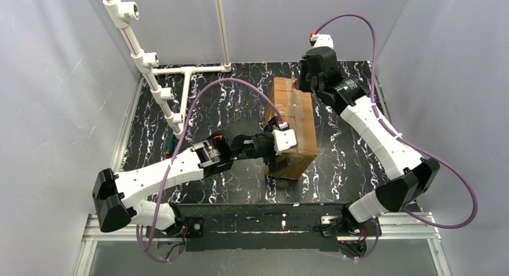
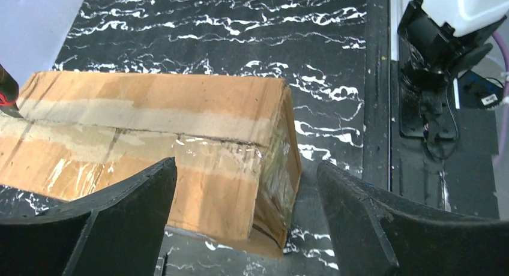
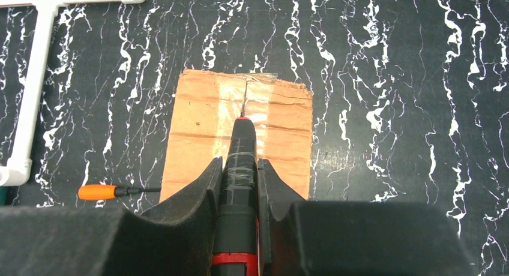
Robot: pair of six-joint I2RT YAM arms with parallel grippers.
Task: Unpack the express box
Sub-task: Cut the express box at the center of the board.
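The express box (image 1: 292, 123) lies near the middle of the table (image 1: 351, 156), a bit toward the right edge. Its long side runs from the far edge toward the near edge.

The right hand (image 3: 240, 171) is closed tight on a thin black cutting tool (image 3: 239, 159). The sharp tip sits on the shiny tape (image 3: 249, 108) at the far end of the box.

The left hand (image 2: 246, 168) is wide open at the near end and holds nothing. One finger is over the top of the box and the other is past its near end, and I cannot tell if they touch it.

I think the box could slide toward the near edge when the tool pulls along the tape, because nothing grips it. Then the tip could jump off the tape line and scratch the cardboard. If the tool pushes too deep, it could hurt what is inside. The tip looks very thin, so a hard sideways push might bend it
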